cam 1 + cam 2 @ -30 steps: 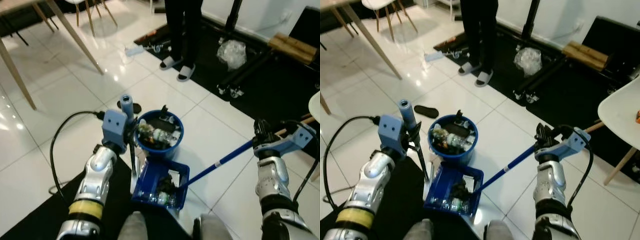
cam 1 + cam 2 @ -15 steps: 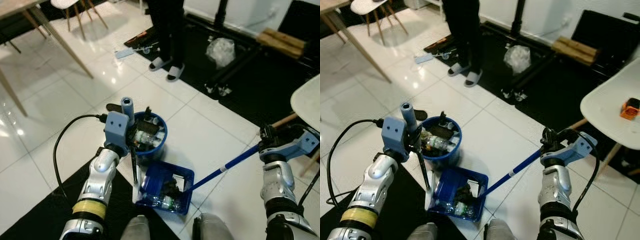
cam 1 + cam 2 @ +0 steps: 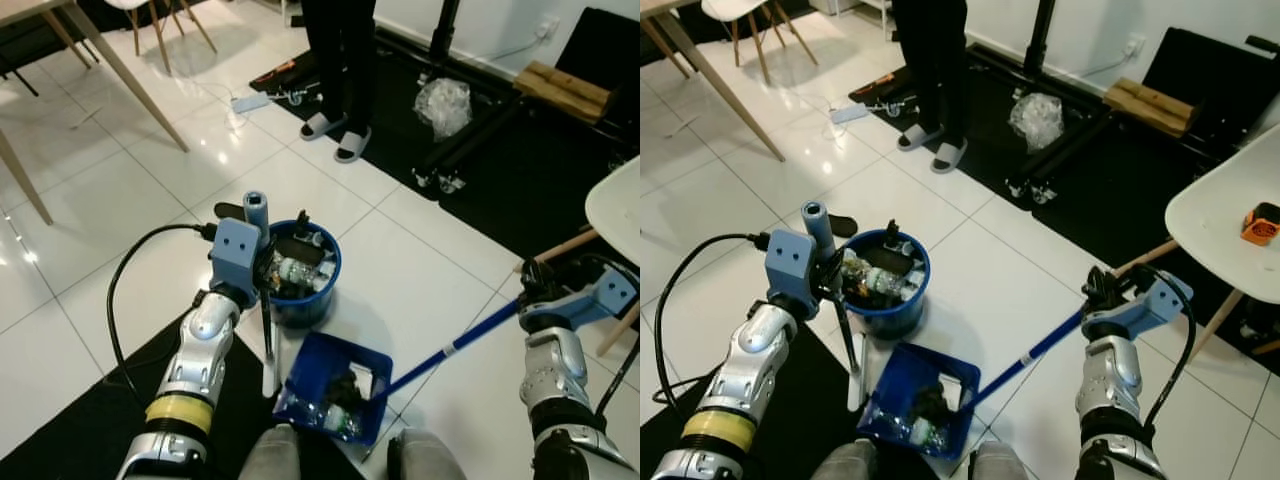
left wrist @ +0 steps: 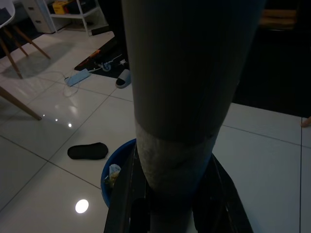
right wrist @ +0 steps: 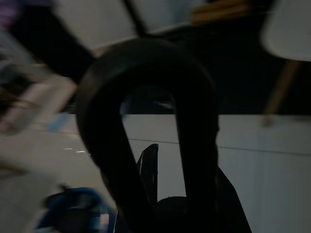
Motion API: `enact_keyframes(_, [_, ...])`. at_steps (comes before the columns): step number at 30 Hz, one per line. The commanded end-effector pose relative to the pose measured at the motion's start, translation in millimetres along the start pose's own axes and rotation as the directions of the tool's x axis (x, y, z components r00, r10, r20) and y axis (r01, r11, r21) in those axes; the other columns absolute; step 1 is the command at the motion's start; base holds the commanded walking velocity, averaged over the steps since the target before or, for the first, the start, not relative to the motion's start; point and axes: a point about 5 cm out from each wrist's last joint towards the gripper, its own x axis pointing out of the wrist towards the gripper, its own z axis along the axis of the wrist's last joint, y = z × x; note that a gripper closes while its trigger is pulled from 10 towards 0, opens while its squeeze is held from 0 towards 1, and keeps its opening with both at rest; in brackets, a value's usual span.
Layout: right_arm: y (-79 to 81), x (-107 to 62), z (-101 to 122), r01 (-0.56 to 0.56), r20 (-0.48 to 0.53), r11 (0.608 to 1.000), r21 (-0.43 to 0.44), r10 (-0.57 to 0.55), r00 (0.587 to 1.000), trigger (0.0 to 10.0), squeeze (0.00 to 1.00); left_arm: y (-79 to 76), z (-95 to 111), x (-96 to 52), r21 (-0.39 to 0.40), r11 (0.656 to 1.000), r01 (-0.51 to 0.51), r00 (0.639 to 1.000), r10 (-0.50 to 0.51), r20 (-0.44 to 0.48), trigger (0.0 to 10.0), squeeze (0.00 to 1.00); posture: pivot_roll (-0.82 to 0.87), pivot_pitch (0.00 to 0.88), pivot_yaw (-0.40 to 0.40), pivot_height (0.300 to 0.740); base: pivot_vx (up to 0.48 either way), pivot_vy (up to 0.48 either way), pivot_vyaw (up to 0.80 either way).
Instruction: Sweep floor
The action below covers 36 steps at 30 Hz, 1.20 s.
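My left gripper (image 3: 262, 283) is shut on the upright pole of a broom (image 3: 312, 362), just below its grey handle top (image 3: 256, 207). In the left wrist view that grey handle (image 4: 180, 97) stands between the fingers. A blue dustpan lies on the white tiles by my feet and holds dark rubbish. Just beyond it stands a blue bucket (image 3: 301, 304) full of litter. My right gripper (image 3: 530, 293) is shut on the dustpan's blue handle (image 3: 455, 346), which slants down to the pan. The black loop of the handle's end (image 5: 146, 121) appears in the right wrist view.
A person (image 3: 340, 60) in slippers stands beyond the bucket. A black sole (image 3: 230, 211) lies beside the bucket. Wooden table legs (image 3: 130, 70) are at the left, a white chair at the right. Black mats, a stand and a plastic bag (image 3: 443, 105) lie at the back.
The camera has shifted. The dustpan now lies a little farther from the bucket, nearer my feet, with a gap of tile between them. Both grippers keep their hold.
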Motion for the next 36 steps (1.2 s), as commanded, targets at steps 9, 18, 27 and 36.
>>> enact_keyframes(9, [-56.9, -9.6, 23.3, 0.249, 0.068, 0.966, -0.068, -0.244, 0.967, 10.0, 0.0, -2.7, -0.1, -0.2, 0.051, 0.998, 0.031, 0.999, -0.032, 0.01, 10.0, 0.0, 0.04, 0.0, 0.016, 0.74, 0.0, 0.0, 0.0])
enact_keyframes(18, [-89.0, -7.0, 68.9, 0.382, 0.194, 0.919, -0.093, -0.36, 0.913, 10.0, 0.0, -4.3, -1.6, 0.2, 0.045, 0.998, 0.034, 0.999, -0.034, 0.004, 10.0, 0.0, 0.03, 0.002, 0.021, 0.74, 0.0, 0.0, 0.0])
enact_keyframes(27, [-88.5, 10.2, 114.6, 0.377, 0.271, 0.925, -0.055, -0.349, 0.897, 10.0, 0.0, -7.2, -0.9, 1.1, 0.021, 0.999, 0.038, 0.999, -0.038, 0.01, 10.0, 0.0, 0.04, 0.003, 0.019, 0.74, 0.0, 0.0, 0.0])
enact_keyframes(36, [-49.1, 38.5, 145.3, 0.194, 0.288, 0.98, -0.044, -0.174, 0.942, 10.0, 0.0, -9.0, -1.9, 0.7, 0.014, 0.999, 0.046, 0.999, -0.046, 0.007, 10.0, 0.0, 0.04, 0.006, 0.017, 0.74, 0.0, 0.0, 0.0])
